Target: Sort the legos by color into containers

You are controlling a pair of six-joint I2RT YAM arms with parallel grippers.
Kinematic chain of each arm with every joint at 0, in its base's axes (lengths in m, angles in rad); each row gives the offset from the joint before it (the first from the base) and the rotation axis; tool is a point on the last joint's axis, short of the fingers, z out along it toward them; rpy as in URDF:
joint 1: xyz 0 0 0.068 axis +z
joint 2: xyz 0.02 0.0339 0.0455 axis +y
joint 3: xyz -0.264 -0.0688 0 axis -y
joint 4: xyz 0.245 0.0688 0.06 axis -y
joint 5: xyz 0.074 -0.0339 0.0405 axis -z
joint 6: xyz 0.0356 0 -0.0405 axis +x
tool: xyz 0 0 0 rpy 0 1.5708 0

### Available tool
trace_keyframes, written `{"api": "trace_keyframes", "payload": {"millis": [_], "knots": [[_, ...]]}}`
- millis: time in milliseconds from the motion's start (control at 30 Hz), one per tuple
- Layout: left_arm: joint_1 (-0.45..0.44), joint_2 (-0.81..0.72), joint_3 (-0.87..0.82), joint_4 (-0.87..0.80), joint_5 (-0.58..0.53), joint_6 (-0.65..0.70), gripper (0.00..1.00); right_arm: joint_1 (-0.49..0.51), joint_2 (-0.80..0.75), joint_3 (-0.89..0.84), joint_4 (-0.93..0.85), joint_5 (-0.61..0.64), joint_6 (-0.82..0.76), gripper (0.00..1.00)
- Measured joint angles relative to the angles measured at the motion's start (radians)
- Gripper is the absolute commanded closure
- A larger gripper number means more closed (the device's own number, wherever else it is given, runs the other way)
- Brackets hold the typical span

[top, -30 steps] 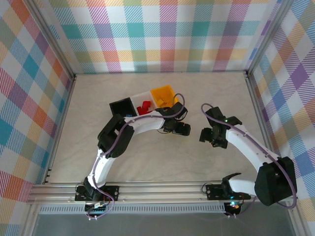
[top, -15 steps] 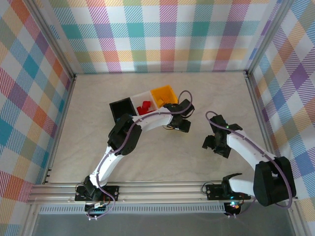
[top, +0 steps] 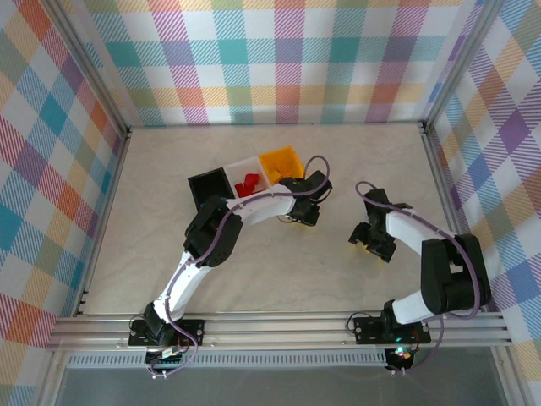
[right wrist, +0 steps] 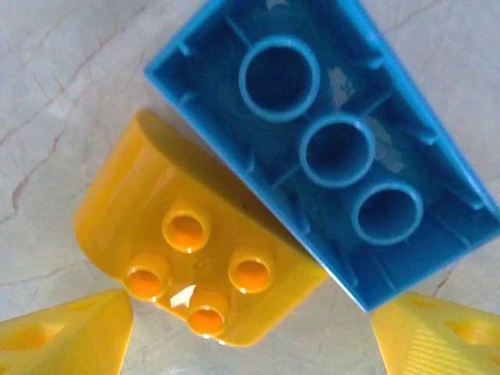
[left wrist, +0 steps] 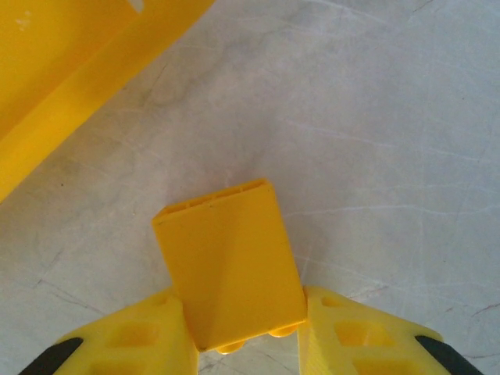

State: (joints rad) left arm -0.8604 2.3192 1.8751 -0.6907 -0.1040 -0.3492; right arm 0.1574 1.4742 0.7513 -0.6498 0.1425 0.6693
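Observation:
In the left wrist view a yellow lego (left wrist: pixel 226 262) stands pinched between my left gripper's (left wrist: pixel 246 344) yellow fingers, just above the table, with the yellow container's wall (left wrist: pixel 70 86) at upper left. From above, that left gripper (top: pixel 306 209) sits just right of the row of containers: black (top: pixel 207 184), clear (top: pixel 243 168) with red legos (top: pixel 247 183) in it, and yellow (top: pixel 281 161). My right gripper (right wrist: pixel 250 336) hangs open over a yellow lego (right wrist: pixel 187 250) and a blue lego (right wrist: pixel 328 148) that lies studs-down, touching it. Seen from above, the right gripper (top: pixel 372 239) is right of centre.
The containers stand close together in a slanted row left of the left gripper. Metal rails run along the table's edges, with checked walls behind them. Bare marbled tabletop (top: pixel 254 271) stretches in front of both grippers.
My left gripper has closed on the yellow lego beside the yellow container. The right arm has lowered its gripper over the two legos.

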Motion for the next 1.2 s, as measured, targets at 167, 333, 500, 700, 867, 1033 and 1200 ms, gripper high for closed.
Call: {"api": "trace_keyframes", "payload": {"millis": [167,333,500,700,867,1033,1200], "knots": [[0.004,-0.04,-0.066,0.047,0.009,0.014,0.71,-0.013,0.058,0.064,0.033,0.011,-0.021,0.2],[0.012,-0.106,-0.118,0.018,0.016,0.03,0.7,-0.019,0.105,0.113,0.064,0.008,-0.039,0.24],[0.047,-0.179,-0.115,0.007,0.016,0.045,0.7,-0.019,0.122,0.117,0.079,-0.003,-0.049,0.32],[0.121,-0.195,-0.032,-0.027,0.011,0.069,0.7,-0.025,0.121,0.112,0.08,-0.016,-0.054,0.32],[0.182,-0.157,0.114,-0.085,0.004,0.09,0.69,-0.022,0.103,0.091,0.1,-0.023,-0.061,0.32],[0.226,-0.009,0.354,-0.135,0.004,0.118,0.51,0.007,0.102,0.088,0.103,0.006,-0.08,0.33],[0.246,0.108,0.465,-0.195,0.005,0.131,0.37,0.048,0.104,0.088,0.1,0.032,-0.087,0.34]]}}
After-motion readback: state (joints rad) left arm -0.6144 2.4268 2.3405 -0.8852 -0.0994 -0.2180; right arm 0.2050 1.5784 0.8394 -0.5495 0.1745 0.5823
